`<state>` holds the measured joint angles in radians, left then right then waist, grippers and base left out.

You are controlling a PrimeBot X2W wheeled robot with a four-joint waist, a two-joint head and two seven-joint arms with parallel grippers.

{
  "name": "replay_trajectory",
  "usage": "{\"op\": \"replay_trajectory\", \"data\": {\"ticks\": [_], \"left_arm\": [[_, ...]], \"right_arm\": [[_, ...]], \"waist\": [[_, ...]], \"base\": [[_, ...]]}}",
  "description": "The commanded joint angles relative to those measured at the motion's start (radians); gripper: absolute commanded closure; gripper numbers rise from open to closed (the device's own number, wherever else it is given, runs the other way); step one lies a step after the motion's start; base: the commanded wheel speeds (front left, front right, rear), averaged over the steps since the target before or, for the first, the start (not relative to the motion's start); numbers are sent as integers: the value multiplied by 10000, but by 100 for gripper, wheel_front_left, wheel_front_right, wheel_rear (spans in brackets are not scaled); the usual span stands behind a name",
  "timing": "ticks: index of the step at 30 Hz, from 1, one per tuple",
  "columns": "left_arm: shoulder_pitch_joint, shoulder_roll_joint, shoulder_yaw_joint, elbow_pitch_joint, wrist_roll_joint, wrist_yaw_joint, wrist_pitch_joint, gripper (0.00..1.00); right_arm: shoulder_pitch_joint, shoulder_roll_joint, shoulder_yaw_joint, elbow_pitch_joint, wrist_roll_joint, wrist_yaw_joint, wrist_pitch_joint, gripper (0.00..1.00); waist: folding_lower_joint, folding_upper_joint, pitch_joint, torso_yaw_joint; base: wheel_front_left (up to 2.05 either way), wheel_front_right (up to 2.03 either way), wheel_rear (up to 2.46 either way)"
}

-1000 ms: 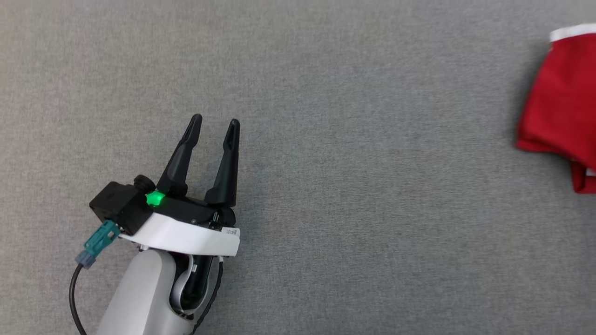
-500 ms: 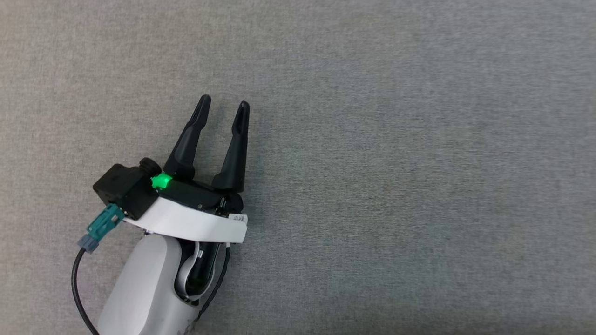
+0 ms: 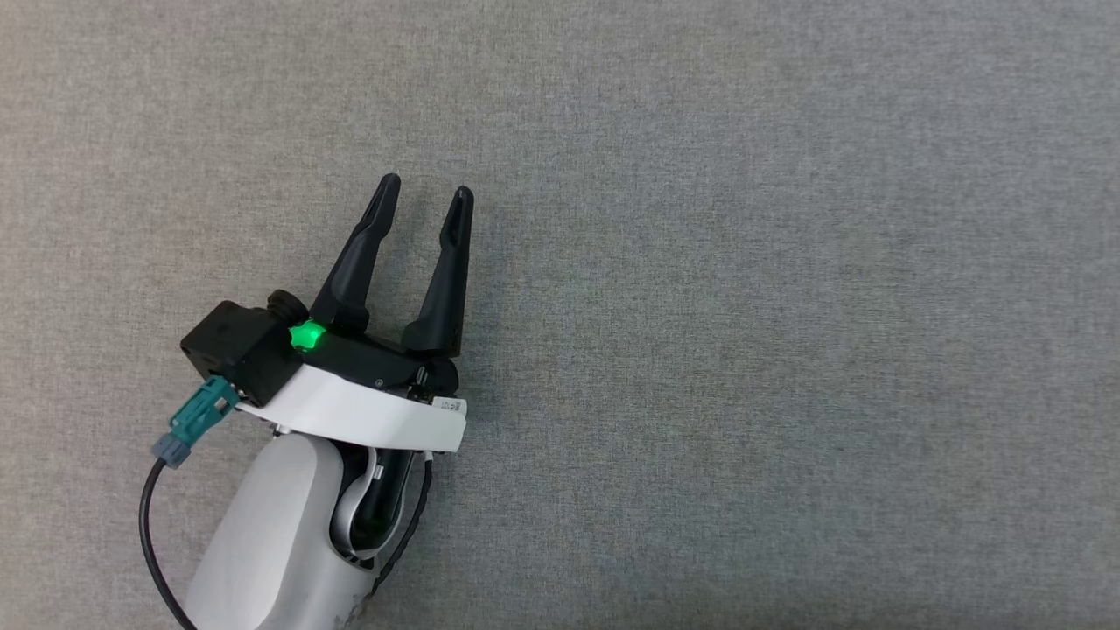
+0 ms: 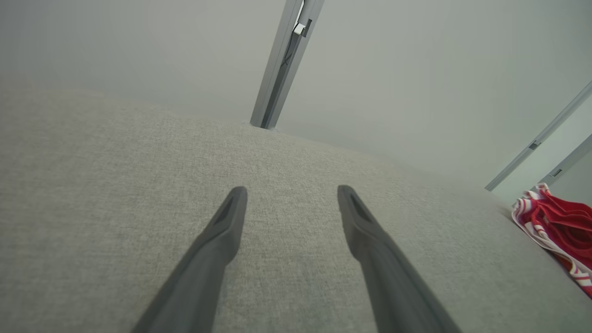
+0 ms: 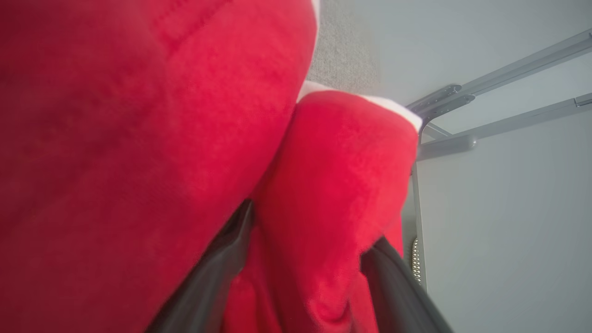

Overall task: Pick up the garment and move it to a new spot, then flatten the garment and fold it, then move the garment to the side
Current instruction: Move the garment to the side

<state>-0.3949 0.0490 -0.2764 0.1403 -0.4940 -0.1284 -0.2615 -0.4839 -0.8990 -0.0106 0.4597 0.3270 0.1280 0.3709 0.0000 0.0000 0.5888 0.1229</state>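
The garment (image 5: 138, 115) is red with white trim. In the right wrist view it hangs close against the lens. My right gripper (image 5: 310, 226) stands open there, its two dark fingers (image 5: 222, 268) spread with a fold of the red cloth lying between them. The left wrist view catches the garment (image 4: 559, 226) bunched at the table's far right edge. My left gripper (image 3: 426, 186) is open and holds nothing, low over the grey table (image 3: 744, 306) at the left of the head view. Its spread fingers point across bare cloth in the left wrist view, left gripper (image 4: 291, 189).
The table has a grey woven cover that ends at a far edge (image 4: 323, 138) before a pale wall. A grey metal post (image 4: 282, 64) rises behind that edge. More metal rails (image 5: 485, 106) stand beside the garment.
The red garment sat at the head view's right edge a second ago and has since left that view. My left gripper sits slightly higher in it, still open.
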Motion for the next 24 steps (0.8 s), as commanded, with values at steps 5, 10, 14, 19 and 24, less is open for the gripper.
{"op": "replay_trajectory", "data": {"ticks": [5, 10, 14, 19, 24], "left_arm": [[174, 36, 134, 71, -48, -29, -32, 0], [417, 38, 240, 85, -122, -30, -32, 0], [722, 39, 409, 127, -195, -31, -32, 0], [1107, 35, 686, 102, -27, -31, -32, 0], [1410, 35, 1006, 17, 140, -32, -32, 0]], "right_arm": [[-157, 84, -199, -96, -416, 29, 268, 0], [-378, -2, -272, -282, -814, 28, 394, 0], [-655, 66, -206, -404, -1439, 28, 247, 0], [-1215, 820, 160, -804, -1605, 28, -395, 0], [-1604, 1605, 705, -1083, -1522, 28, -1202, 0]], "waist": [[0, 0, -526, -162], [0, 0, -1123, -272], [0, 0, -1766, -373], [0, 0, -2491, -569], [0, 0, -3037, -752]], "base": [[0, 0, 0], [0, 0, 0], [0, 0, 0], [0, 0, 0], [0, 0, 0]]}}
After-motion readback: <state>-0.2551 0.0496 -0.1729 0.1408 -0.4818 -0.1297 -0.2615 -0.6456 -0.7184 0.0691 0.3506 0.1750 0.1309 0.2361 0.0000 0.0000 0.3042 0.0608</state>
